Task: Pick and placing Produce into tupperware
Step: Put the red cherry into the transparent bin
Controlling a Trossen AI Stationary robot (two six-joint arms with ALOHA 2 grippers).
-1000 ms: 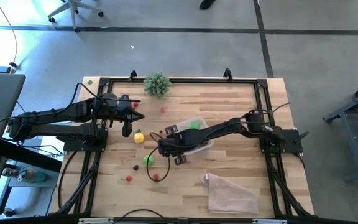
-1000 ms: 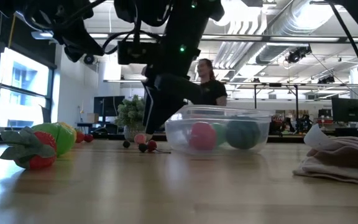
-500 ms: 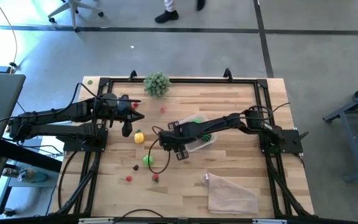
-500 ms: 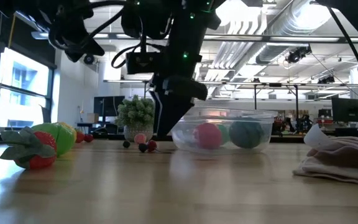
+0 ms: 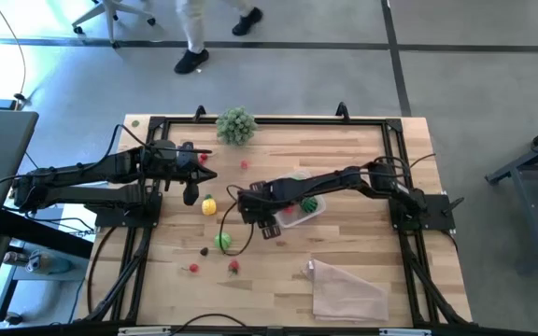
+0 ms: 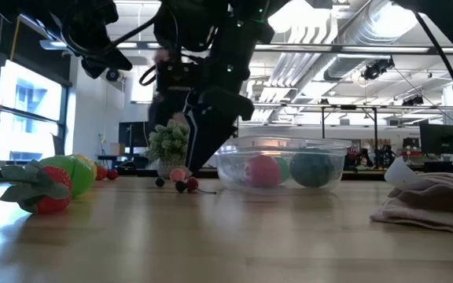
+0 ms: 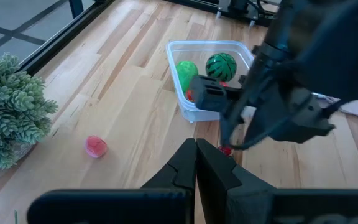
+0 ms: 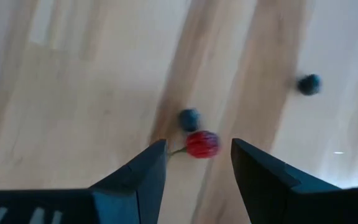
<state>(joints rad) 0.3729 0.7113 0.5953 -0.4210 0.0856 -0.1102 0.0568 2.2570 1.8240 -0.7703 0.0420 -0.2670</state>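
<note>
The clear tupperware (image 5: 299, 203) stands mid-table and holds a green fruit (image 7: 187, 73), a striped green melon ball (image 7: 220, 65) and a pink piece (image 6: 263, 170). My right gripper (image 5: 248, 212) is open, pointing down just left of the tub. A small red berry (image 8: 202, 144) lies on the table below the gap between its fingers, with a dark berry (image 8: 189, 118) beside it. My left gripper (image 5: 192, 187) is shut and empty at the table's left. Yellow (image 5: 209, 205), green (image 5: 222, 240) and small red produce (image 5: 234, 266) lie on the table.
A bushy leafy clump (image 5: 236, 124) stands at the far edge, with a pink ball (image 5: 244, 165) near it. A crumpled pale bag or cloth (image 5: 346, 291) lies at the near right. A person walks on the floor beyond the table (image 5: 194, 37).
My right gripper has turned a little, staying low beside the tub's left side. The arm has shifted above the tub, so the melon ball inside now shows from above.
</note>
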